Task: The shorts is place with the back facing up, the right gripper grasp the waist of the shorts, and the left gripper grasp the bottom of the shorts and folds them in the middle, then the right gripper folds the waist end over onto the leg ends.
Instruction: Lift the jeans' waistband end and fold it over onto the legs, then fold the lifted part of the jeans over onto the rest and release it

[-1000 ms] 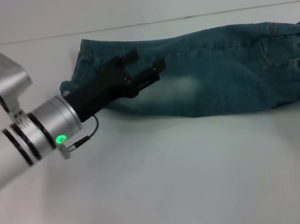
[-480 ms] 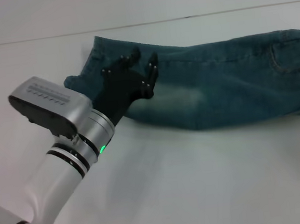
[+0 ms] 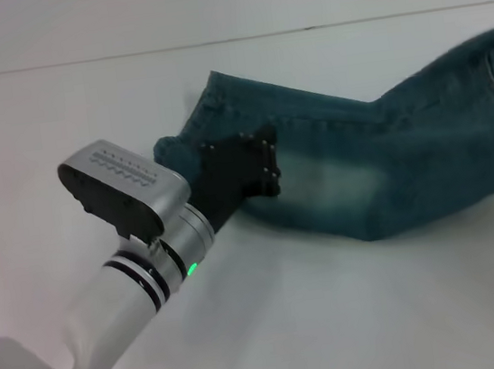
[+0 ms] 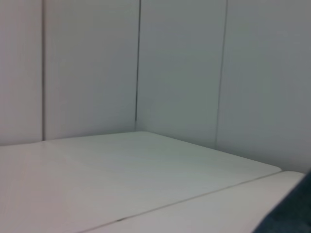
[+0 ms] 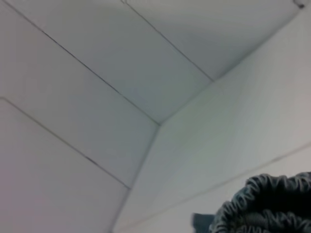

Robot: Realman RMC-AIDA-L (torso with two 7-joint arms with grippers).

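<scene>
The shorts [image 3: 381, 167] lie folded lengthwise into one long denim strip on the white table [image 3: 337, 318]. Their leg ends [image 3: 209, 103] rest on the table at centre left. The strip rises toward the right and runs out of the head view. My left gripper [image 3: 271, 161] lies low over the strip beside the leg ends, turned side-on. The right gripper is outside the head view. In the right wrist view the gathered waist of the shorts [image 5: 265, 204] hangs close to the camera. A dark denim edge [image 4: 299, 208] shows in a corner of the left wrist view.
The white table stretches in front of and behind the shorts. A wall [image 3: 206, 8] with panel seams stands behind the table's back edge. My left arm [image 3: 123, 283] reaches in from the lower left.
The waist end has lifted and left the head view to the right, dragging the strip rightward. My left gripper moved right and down with the leg ends and turned side-on.
</scene>
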